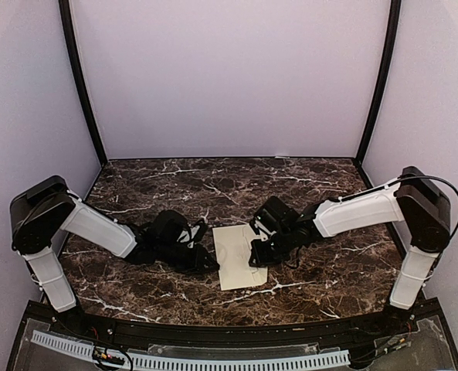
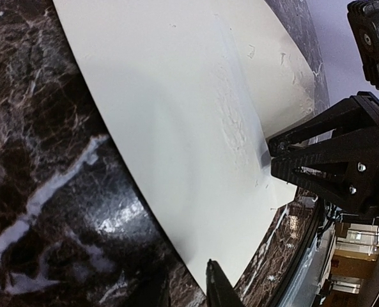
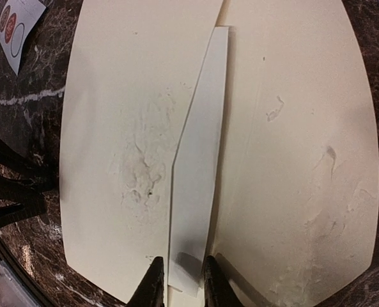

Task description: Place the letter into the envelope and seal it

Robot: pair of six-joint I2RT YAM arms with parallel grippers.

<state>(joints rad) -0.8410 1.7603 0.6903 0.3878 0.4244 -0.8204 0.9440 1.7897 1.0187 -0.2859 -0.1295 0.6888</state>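
A plain cream envelope (image 1: 232,270) lies flat in the middle of the marble table; it also shows in the left wrist view (image 2: 176,96) and the right wrist view (image 3: 112,128). Its narrow flap (image 3: 199,160) stands raised. My right gripper (image 3: 184,291) is part open at the flap's near end; from the left wrist view its fingertips (image 2: 270,152) straddle the paper. My left gripper (image 2: 189,291) is open at the envelope's left edge, one finger (image 2: 218,288) over the corner. The tan bordered letter shows in no view.
The small white piece with round holes beyond the envelope's far left corner is part of my left gripper. The table's front edge (image 2: 304,256) runs close to the envelope's near corner. Both arms (image 1: 97,228) lie low over the table.
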